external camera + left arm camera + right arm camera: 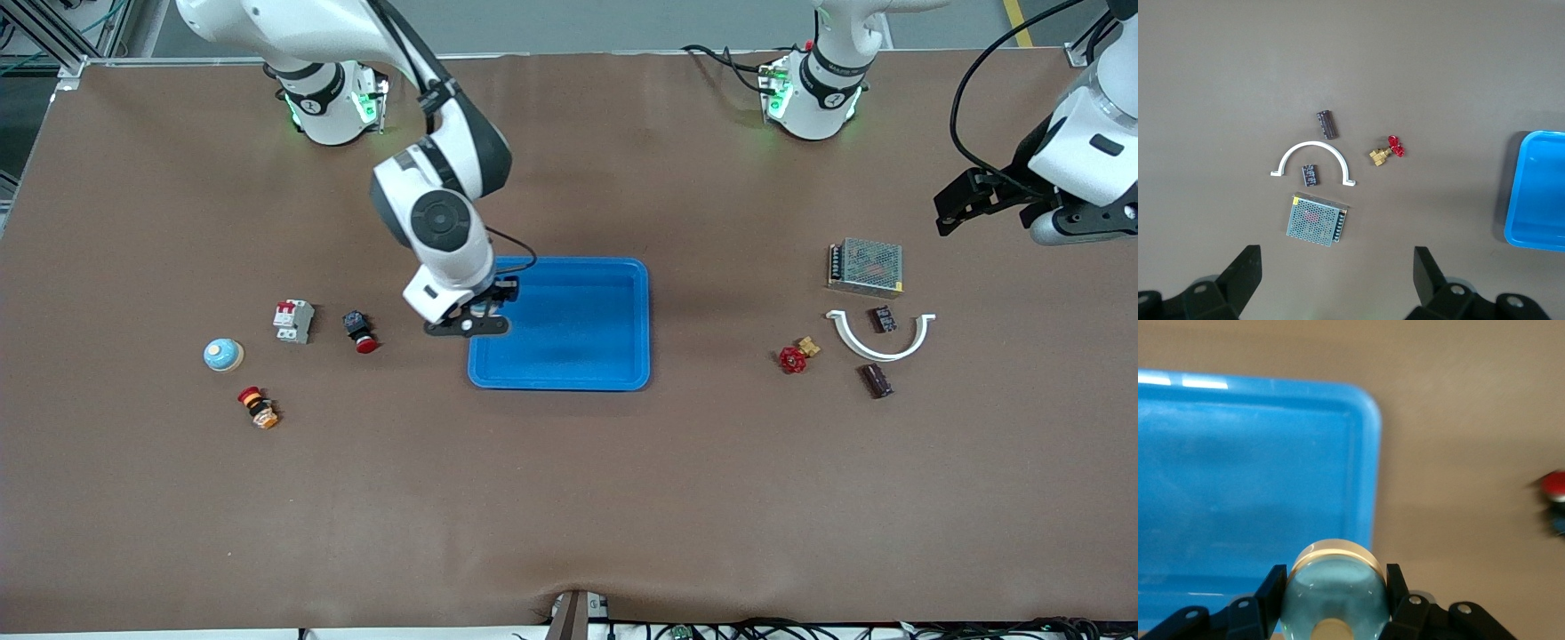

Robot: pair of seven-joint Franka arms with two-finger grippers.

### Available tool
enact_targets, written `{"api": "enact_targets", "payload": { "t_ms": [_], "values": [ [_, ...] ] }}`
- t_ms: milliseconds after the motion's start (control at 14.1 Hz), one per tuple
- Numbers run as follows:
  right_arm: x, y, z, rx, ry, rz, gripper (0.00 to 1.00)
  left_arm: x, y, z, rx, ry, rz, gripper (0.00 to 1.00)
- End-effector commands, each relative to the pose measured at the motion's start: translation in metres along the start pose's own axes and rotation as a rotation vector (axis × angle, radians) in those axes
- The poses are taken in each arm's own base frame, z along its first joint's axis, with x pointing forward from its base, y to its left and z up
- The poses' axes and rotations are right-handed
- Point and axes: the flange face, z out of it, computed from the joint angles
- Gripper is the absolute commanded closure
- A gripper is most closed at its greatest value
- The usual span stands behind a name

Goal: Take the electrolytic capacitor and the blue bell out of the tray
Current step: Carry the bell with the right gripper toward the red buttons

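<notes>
1. Brown counter (569, 498), w/ a blue tray (645, 320) in the middle. Nothing in the tray.
2. R arm reaches down by the tray. Right pincer (478, 316) pinches a bell (1335, 597), pale blue w/ a gold rim, over the tray's edge at the right arm's end.
3. L arm is up high. Left pincer (1336, 252) is spread wide, holds nothing, over the counter at the left arm's end.
4. Below it: a metal box (865, 267), then a white arc (880, 340) w/ a small black chip (883, 318) inside its curve.
5. The capacitor (876, 380), dark & round, lies on the counter just beside the arc, nearer the front camera.
6. Red valve (797, 356) sits btw. the arc & the tray.
7. At the right arm's end: a breaker (293, 321), 2 push buttons (360, 332) & another bell (222, 354).
</notes>
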Motion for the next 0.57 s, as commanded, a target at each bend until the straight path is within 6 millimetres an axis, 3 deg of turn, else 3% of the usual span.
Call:
{"api": "enact_targets", "payload": {
  "t_ms": [0,354,495],
  "values": [
    [0.018,0.043,-0.029,0.006,-0.011,-0.101,0.53,-0.006,-0.004,-0.002,-0.016,-0.003,0.013,0.00],
    [0.059,0.148,-0.037,0.008,0.013,-0.305,0.53,-0.005,-0.005,-0.002,-0.015,-0.003,0.012,0.00],
    [0.070,0.182,-0.039,0.008,0.026,-0.363,0.53,-0.002,-0.005,0.000,-0.014,-0.006,0.011,0.00]
  ]
}}
